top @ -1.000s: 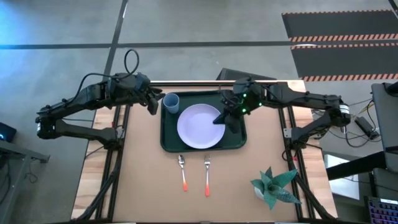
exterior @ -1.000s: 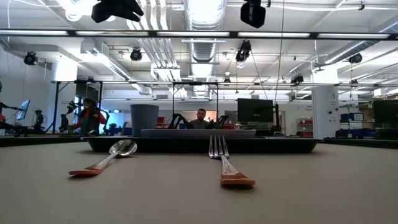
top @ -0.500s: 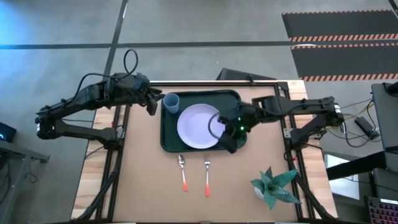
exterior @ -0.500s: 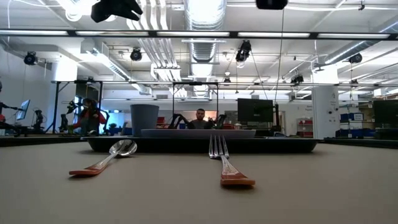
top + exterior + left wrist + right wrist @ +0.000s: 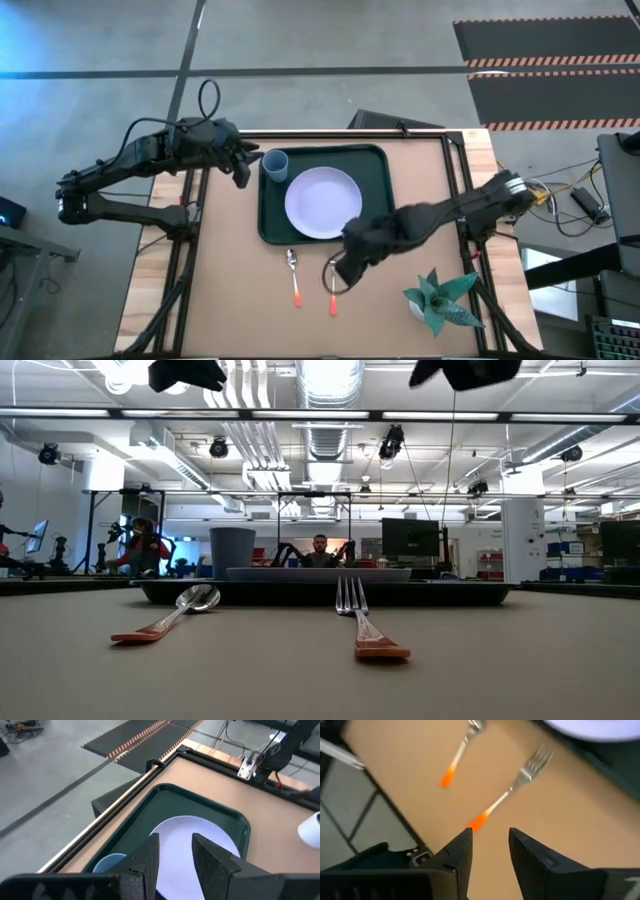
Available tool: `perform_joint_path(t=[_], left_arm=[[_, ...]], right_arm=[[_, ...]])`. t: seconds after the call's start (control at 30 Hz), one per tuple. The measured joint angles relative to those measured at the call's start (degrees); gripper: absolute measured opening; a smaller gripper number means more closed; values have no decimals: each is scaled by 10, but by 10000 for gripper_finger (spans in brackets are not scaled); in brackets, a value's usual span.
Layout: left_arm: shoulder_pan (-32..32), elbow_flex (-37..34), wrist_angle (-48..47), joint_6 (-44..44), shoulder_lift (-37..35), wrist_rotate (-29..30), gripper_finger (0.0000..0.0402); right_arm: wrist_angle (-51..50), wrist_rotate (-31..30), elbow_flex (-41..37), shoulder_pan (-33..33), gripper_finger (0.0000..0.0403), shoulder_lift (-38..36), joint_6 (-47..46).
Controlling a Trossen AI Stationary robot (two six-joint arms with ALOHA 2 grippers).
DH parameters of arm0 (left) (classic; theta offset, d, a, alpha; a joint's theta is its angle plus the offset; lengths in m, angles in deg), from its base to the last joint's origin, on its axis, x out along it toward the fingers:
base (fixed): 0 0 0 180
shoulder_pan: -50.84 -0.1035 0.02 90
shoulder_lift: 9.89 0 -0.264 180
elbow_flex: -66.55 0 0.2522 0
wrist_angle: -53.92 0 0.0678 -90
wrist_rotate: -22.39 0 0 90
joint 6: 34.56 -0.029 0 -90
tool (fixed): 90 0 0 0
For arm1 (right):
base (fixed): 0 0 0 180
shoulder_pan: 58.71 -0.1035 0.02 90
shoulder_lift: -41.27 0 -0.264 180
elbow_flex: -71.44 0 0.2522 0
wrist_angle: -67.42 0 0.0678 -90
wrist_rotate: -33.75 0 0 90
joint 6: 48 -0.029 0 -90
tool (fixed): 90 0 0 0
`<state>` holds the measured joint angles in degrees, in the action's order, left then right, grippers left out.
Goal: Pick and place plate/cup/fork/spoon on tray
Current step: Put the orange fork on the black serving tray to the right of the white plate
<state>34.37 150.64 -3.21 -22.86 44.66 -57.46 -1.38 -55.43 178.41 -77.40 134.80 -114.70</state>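
The small fork with silver tines and orange-red handle (image 5: pixel 333 283) lies on the brown tabletop just in front of the large dark green rimmed tray (image 5: pixel 271 228), tines toward it, beside the matching oval-bowled spoon (image 5: pixel 293 276). The round pale lavender plate (image 5: pixel 322 202) and small blue cup (image 5: pixel 275 165) sit inside that tray. My right gripper (image 5: pixel 339 272) hovers over the fork with fingers parted and empty, so I judge the fork is my next pick. My left gripper (image 5: pixel 244 166) waits beside the tray's cup corner, fingers apart, holding nothing.
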Motion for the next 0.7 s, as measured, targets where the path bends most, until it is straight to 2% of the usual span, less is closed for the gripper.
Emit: perform_joint_path(t=[0.33,0.7], left_arm=[[0,0,-67,-20,-10,0,98],[0,0,-77,-20,-20,1,98]], right_arm=[[7,6,-1,-8,123,115,-102],[22,7,-1,0,127,195,-137]])
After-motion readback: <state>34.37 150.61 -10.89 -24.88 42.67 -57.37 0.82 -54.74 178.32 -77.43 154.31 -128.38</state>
